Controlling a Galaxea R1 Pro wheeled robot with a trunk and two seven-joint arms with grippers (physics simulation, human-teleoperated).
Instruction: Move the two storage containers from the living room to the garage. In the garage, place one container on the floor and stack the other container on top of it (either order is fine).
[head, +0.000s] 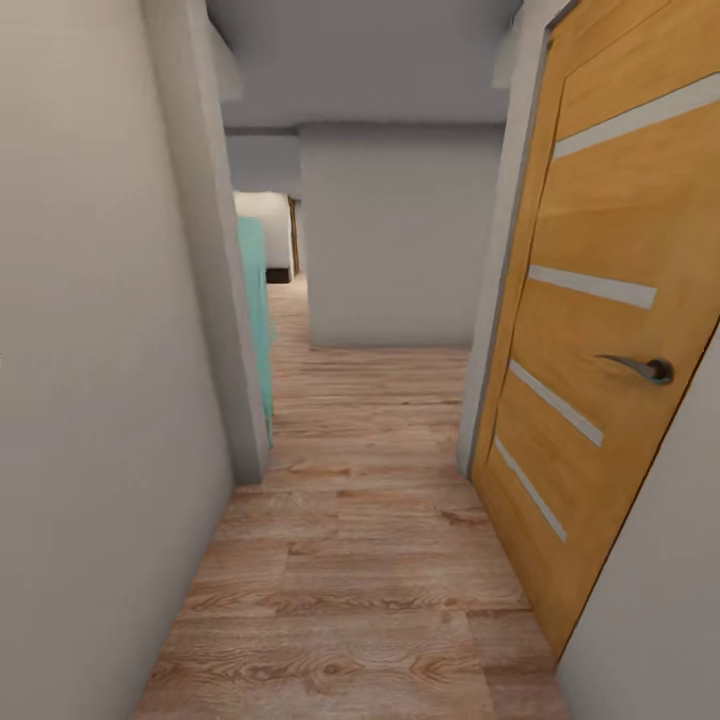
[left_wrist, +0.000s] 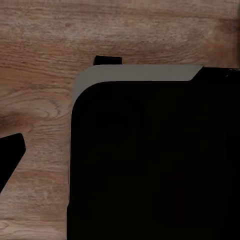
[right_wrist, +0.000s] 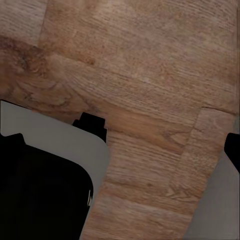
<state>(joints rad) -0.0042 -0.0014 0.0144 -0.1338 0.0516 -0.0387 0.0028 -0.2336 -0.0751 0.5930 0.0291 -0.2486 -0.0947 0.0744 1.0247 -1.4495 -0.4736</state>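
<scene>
**In the hallway, between rooms**

A pale wall (head: 90, 400) fills nine o'clock. A teal panel (head: 256, 300) shows past its corner. Wood-plank flooring (head: 350, 560) runs toward twelve o'clock. An orange door (head: 600, 330) with a metal handle (head: 640, 368) stands at three o'clock. Neither hand's state can be told; no containers appear.

No readable text or labels.

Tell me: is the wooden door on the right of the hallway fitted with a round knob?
No, the wooden door carries a curved metal lever handle, not a knob.
</scene>
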